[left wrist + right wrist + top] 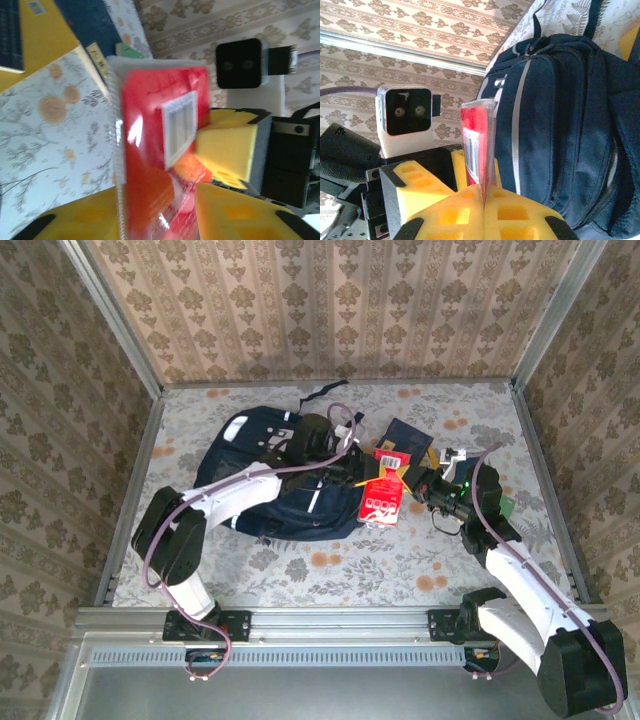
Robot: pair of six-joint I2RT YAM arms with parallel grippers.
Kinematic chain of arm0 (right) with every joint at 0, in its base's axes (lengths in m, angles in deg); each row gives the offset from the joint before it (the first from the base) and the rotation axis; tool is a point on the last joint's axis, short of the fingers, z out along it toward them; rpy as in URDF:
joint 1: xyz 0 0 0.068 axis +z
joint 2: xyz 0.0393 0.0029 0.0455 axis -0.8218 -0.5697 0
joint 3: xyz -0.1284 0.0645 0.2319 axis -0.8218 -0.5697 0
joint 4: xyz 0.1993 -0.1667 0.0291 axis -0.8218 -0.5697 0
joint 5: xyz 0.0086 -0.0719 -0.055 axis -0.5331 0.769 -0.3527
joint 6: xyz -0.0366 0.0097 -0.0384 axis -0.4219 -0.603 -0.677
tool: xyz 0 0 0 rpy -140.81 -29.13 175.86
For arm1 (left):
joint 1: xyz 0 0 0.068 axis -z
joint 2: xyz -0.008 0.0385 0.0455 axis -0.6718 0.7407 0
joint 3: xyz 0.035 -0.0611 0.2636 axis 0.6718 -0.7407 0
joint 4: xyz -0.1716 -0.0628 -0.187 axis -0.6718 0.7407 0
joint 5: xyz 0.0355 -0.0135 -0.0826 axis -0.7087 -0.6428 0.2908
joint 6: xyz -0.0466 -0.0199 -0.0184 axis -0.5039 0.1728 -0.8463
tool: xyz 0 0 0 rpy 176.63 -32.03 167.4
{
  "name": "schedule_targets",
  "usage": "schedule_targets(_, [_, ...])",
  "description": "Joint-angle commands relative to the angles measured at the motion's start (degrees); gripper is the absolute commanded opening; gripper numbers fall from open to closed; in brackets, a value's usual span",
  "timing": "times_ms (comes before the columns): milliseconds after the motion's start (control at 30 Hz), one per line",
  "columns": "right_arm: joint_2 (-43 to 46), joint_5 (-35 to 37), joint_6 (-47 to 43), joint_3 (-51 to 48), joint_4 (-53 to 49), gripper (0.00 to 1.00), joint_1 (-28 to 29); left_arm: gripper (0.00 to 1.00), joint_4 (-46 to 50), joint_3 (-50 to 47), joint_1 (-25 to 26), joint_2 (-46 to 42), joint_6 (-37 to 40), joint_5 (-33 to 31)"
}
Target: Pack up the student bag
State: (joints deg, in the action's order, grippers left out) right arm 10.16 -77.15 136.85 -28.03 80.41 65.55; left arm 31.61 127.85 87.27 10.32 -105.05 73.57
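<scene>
- Right gripper (482, 207) jaws are closed flat together on the thin edge of 1 red packet (477, 142). In the right wrist cam I see it pinched edge-on betw the yellow pads.
- Left gripper (160, 222): its 2 yellow fingers (240, 215) sit either side of the same packet w/ a narrow gap. I can't tell if the pads actually press it.
- So 2 grippers on 1 packet, meeting nose to nose, right of centre.
- 1 student bag (280, 485), navy w/ pale stripes, lies flat on the table (330, 565). It's left of centre, twd the far side, and the left arm lies across it.
- Packet is just beside the bag's right edge, not in it. Can't tell if they touch.
- 1 white label (179, 127) on the packet's face.
- Far-right of the packet I count 2 navy flat items (408, 435) w/ a yellow one betw them.
- 1 small green item (506, 506) sits by the right arm, too small to ID.
</scene>
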Motion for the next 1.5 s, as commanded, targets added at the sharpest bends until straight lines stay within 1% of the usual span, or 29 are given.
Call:
schedule_targets(0, [-0.4, -1.0, 2.8, -0.9, 4.6, 0.07, 0.5, 0.23, -9.2, -1.0, 0.5, 1.2, -4.6, 3.9])
schedule_targets(67, [-0.3, -0.9, 2.6, -0.8, 4.4, 0.15, 0.5, 0.12, -10.3, -1.3, 0.5, 1.3, -5.2, 4.0])
schedule_targets(100, [-0.3, -1.0, 2.3, -0.7, 4.4, 0.21, 0.5, 0.06, -10.6, -1.4, 0.4, 1.3, -5.2, 4.1])
schedule_targets(133, [-0.2, -1.3, 1.9, -0.6, 4.4, 0.29, 0.6, 0.02, -10.7, -1.5, 0.3, 1.2, -5.1, 4.1])
schedule_targets(167, [-0.1, -1.6, 1.6, -0.6, 4.6, 0.36, 0.6, 0.0, -10.8, -1.6, 0.2, 1.1, -5.1, 4.1])
schedule_targets(233, [-0.4, -2.4, 2.3, -1.4, 6.9, 0.45, 0.6, 0.0, -11.7, -2.2, -0.1, 0.9, -5.7, 3.9])
schedule_targets(400, [-2.7, -4.7, 6.8, -3.9, 17.3, 0.47, 1.3, 0.0, -14.6, -3.2, -1.4, 0.0, -7.5, 4.2])
schedule_targets(533, [-4.3, -4.1, 8.6, -5.0, 22.4, 0.4, 3.5, 0.0, -16.3, -3.1, -1.9, -0.3, -8.7, 4.7])
schedule_targets(667, [-5.0, -2.8, 9.1, -4.8, 23.1, 0.2, 5.2, 0.0, -16.9, -3.2, -2.2, -0.4, -9.5, 4.8])
schedule_targets(733, [-4.0, -1.5, 8.6, -4.9, 21.4, 0.12, 5.2, 0.06, -16.1, -3.5, -2.5, -0.6, -9.4, 4.5])
schedule_targets(800, [-2.0, 0.1, 6.9, -4.7, 17.5, 0.08, 5.1, 0.12, -15.3, -4.2, -3.1, -1.2, -9.1, 4.1])
schedule_targets(867, [0.2, 1.4, 4.8, -4.2, 13.2, 0.04, 5.1, 0.28, -12.9, -4.5, -3.7, -1.9, -8.1, 3.8])
schedule_targets(967, [2.8, 2.6, 1.5, -3.1, 7.1, 0.03, 5.1, 0.48, -7.5, -3.9, -4.7, -2.9, -4.6, 4.0])
schedule_targets(1033, [4.0, 3.6, -0.6, -2.4, 2.4, 0.03, 5.0, 0.54, 0.1, -2.1, -6.0, -3.6, 0.9, 3.5])
schedule_targets(1133, [5.0, 3.9, -3.1, -2.1, -1.8, 0.02, 4.9, 0.55, 14.3, 0.7, -9.9, -5.1, 10.7, -0.4])
schedule_targets(1200, [5.3, 3.8, -3.8, -2.3, -2.8, 0.01, 5.0, 0.55, 20.8, 1.8, -13.0, -5.7, 15.6, -2.9])
schedule_targets(1267, [5.6, 3.8, -4.3, -2.6, -3.5, 0.01, 4.9, 0.55, 27.9, 3.7, -15.6, -5.8, 20.4, -7.2])
schedule_targets(1367, [5.4, 3.8, -5.2, -2.7, -4.3, 0.01, 4.9, 0.55, 33.1, 5.9, -17.4, -4.6, 25.1, -12.4])
schedule_targets(1467, [5.0, 3.8, -5.2, -3.0, -3.8, 0.01, 4.8, 0.55, 36.3, 8.2, -17.6, -1.7, 27.2, -14.5])
